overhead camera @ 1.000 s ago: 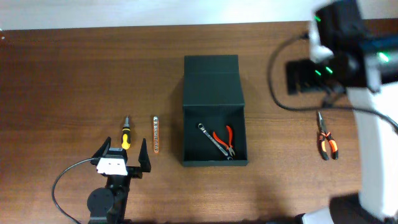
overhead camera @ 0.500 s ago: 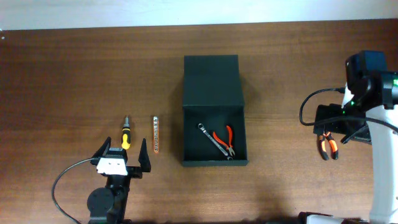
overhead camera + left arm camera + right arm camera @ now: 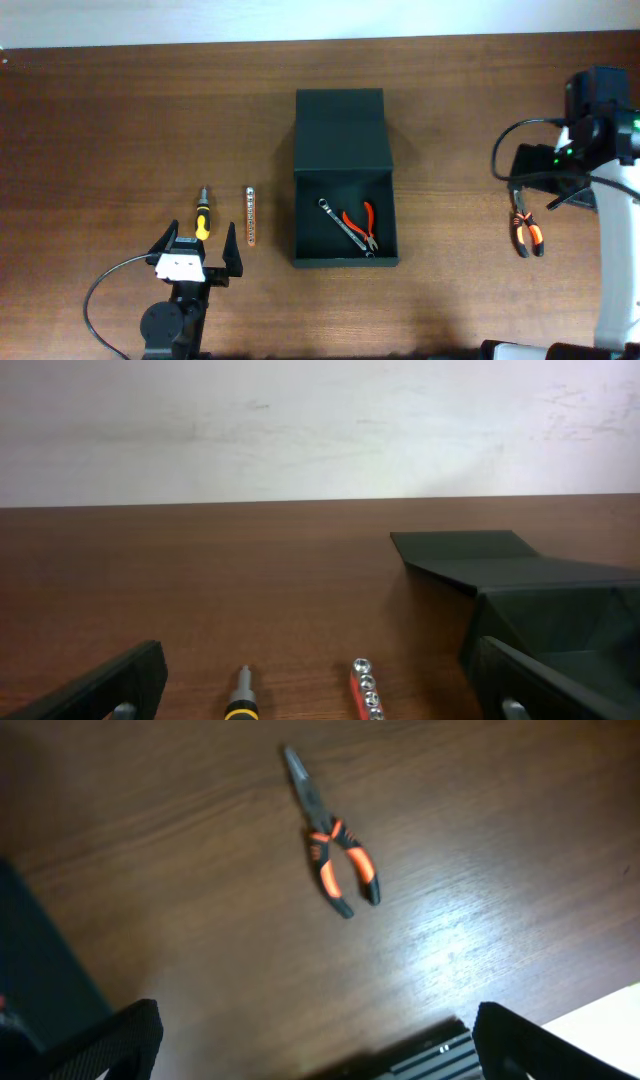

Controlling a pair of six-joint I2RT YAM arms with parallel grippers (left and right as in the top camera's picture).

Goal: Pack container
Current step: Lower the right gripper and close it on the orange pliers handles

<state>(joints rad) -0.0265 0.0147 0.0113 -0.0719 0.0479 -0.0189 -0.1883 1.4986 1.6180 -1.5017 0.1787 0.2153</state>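
Overhead: container (image 3: 345, 250) sits at mid-surface (image 3: 120, 120), its lid (image 3: 340, 130) folded back flat on the far side; inside lie a wrench (image 3: 338, 221) and red pliers (image 3: 363, 222), side by side, touching or nearly so; left of the container, apart from it, a bit holder (image 3: 250, 215) lies lengthwise; just beyond that, a screwdriver (image 3: 202, 216) with a yellow and black handle, parallel to the holder; left gripper (image 3: 197, 242) sits just on the near side of both, released, jaws spread wide, nothing between them; right arm (image 3: 612, 230) stands at the right edge; orange pliers (image 3: 525, 226) lie on the surface beside it, well apart from the container.

Left wrist: both fingers (image 3: 110, 685) show at the bottom corners, far apart, holding nothing; the screwdriver tip and the bit holder show between them, low in the frame; the container rises to the right, lid stretched back toward the wall (image 3: 320, 420).

Right wrist: right gripper (image 3: 315, 1015) released, fingers (image 3: 540, 1040) spread to the frame corners, nothing grasped; the orange pliers lie on bare wood ahead, nose pointing away, handles slightly parted; a dark shape at the left edge is cropped, cannot tell what it is.
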